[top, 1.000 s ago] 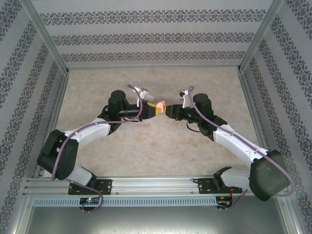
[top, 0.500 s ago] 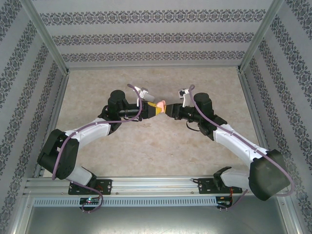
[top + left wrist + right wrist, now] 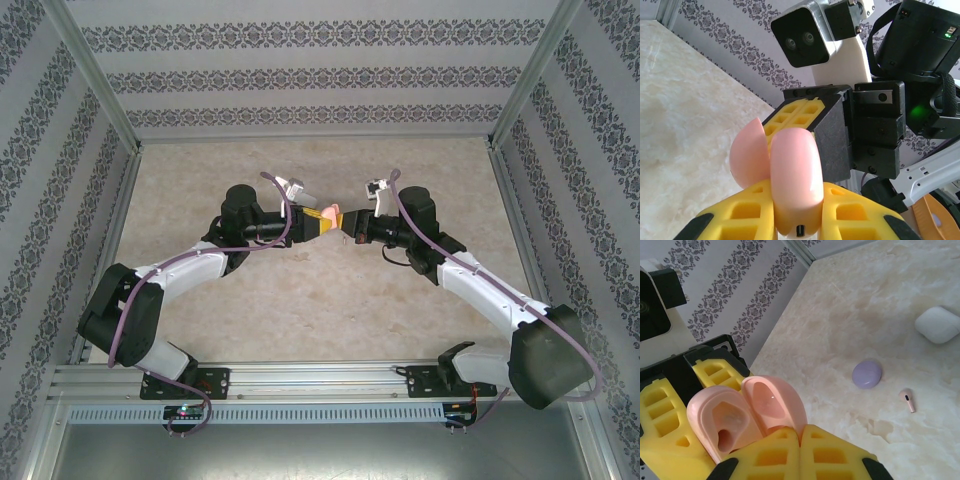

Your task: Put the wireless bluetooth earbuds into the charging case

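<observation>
A pale pink charging case is held above the table between both grippers. My left gripper is shut on its body, the yellow fingers on either side. The lid stands open, and my right gripper is shut on the lid's edge. The case's hollows look empty. From above, the case sits between the left gripper and the right gripper. One pale pink earbud lies on the table. The other earbuds are out of view.
A shut purple case and a shut white case lie on the marble tabletop near the pink earbud. Patterned walls and a metal frame enclose the table on three sides.
The right wrist has shifted slightly toward the far side while staying at the case. The left arm has held still.
</observation>
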Controlling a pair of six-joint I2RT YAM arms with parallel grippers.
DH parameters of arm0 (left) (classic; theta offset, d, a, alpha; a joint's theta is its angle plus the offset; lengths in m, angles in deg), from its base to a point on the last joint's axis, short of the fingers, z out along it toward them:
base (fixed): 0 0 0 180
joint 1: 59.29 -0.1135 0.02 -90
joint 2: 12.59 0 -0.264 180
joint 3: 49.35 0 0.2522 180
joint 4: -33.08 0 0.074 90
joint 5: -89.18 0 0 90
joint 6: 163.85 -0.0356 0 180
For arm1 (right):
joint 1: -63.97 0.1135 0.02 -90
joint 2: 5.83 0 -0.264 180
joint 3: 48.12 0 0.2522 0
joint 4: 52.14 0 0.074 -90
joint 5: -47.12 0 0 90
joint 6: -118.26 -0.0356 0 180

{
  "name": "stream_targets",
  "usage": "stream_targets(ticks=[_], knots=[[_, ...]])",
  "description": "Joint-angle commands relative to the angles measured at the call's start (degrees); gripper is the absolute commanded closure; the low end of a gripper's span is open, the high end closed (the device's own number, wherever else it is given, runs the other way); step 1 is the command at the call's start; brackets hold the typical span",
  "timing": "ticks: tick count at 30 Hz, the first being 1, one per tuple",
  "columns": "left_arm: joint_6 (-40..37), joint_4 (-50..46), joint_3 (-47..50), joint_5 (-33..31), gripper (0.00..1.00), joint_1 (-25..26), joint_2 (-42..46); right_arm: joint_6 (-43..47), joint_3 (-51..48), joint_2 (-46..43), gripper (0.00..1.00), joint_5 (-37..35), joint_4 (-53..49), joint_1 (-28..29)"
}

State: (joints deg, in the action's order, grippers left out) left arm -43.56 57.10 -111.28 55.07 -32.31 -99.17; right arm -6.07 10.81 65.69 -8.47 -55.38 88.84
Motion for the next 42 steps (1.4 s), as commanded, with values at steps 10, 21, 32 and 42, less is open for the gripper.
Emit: stream_targets(ticks=[10, 21, 32, 42], knots=[[-2.6, -3.8, -1.0, -3.9, 0.58, 0.8, 0.8, 1.5, 3.5, 0.0, 1.00, -2.8, -0.2, -0.7], [-24.9, -34.9, -11.1, -8.2, 0.29, -0.8, 7.2, 16.0, 11.1, 1.8, 1.00, -8.9, -18.9, -1.5], [-43.2, -65.4, -27.8, -2.4, 0.24, -2.5, 1.5, 34.2, 23.1, 6.1, 1.00, -9.4, -38.6, 0.4], [-51.9, -83.6, -40.1, 4.0, 0.27, -2.7, -7.3, 38.8, 26.5, 6.5, 1.00, -10.5, -45.4, 3.3]])
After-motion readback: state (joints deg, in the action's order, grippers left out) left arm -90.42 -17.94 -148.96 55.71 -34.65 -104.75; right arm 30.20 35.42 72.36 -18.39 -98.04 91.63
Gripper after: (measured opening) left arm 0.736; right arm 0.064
